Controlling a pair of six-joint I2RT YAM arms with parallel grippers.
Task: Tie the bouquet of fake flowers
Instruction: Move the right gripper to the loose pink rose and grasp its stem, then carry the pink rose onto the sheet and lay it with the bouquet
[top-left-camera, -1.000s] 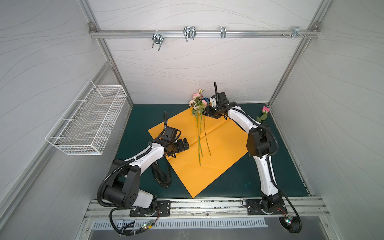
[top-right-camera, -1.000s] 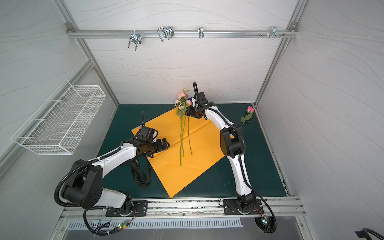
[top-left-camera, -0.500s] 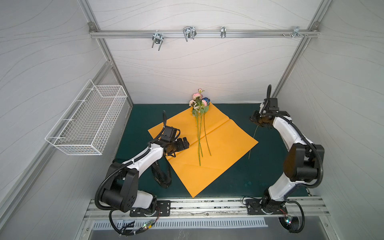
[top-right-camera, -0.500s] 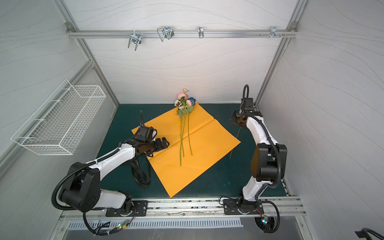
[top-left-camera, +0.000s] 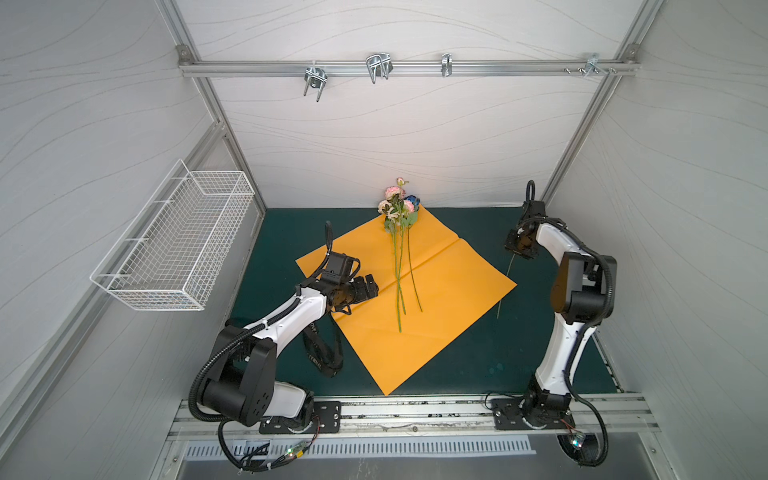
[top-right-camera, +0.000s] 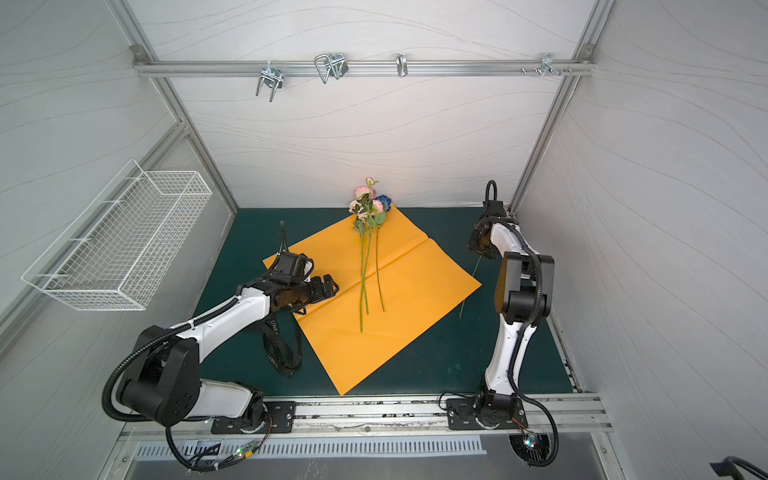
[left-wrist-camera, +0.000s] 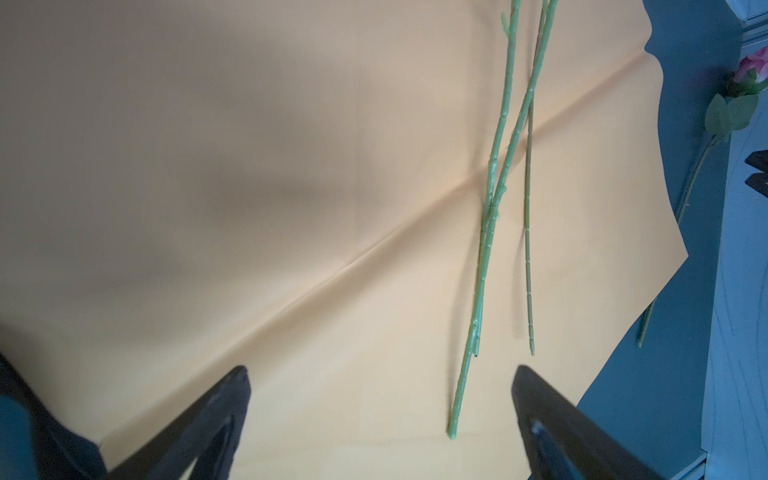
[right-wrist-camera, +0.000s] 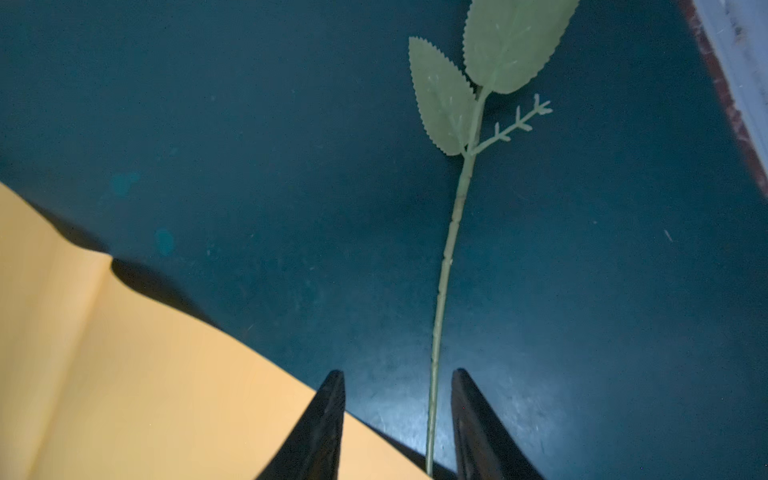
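The bouquet of fake flowers (top-left-camera: 400, 208) (top-right-camera: 368, 205) lies on the orange paper (top-left-camera: 451, 291) with its pink, cream and blue blooms at the far corner. Its thin green stems (left-wrist-camera: 490, 208) run toward me. My left gripper (top-left-camera: 370, 286) (left-wrist-camera: 381, 370) hovers open just left of the stem ends and holds nothing. On the right, my right gripper (top-left-camera: 517, 249) (right-wrist-camera: 398, 374) is low over a lone flower's stem (right-wrist-camera: 444, 270) (top-left-camera: 505, 286) on the green mat. The stem runs between the jaws with a gap on each side. This flower's bloom is hidden under the gripper in both top views.
A black ribbon (top-left-camera: 322, 353) (top-right-camera: 278, 353) with white lettering lies on the mat under my left arm. A white wire basket (top-left-camera: 174, 245) hangs on the left wall. The paper's right corner (right-wrist-camera: 124, 374) lies close beside the right fingers.
My right arm has swung from the bouquet's blooms to the right side, over the lone flower, and its jaws have narrowed. The left arm has barely moved.
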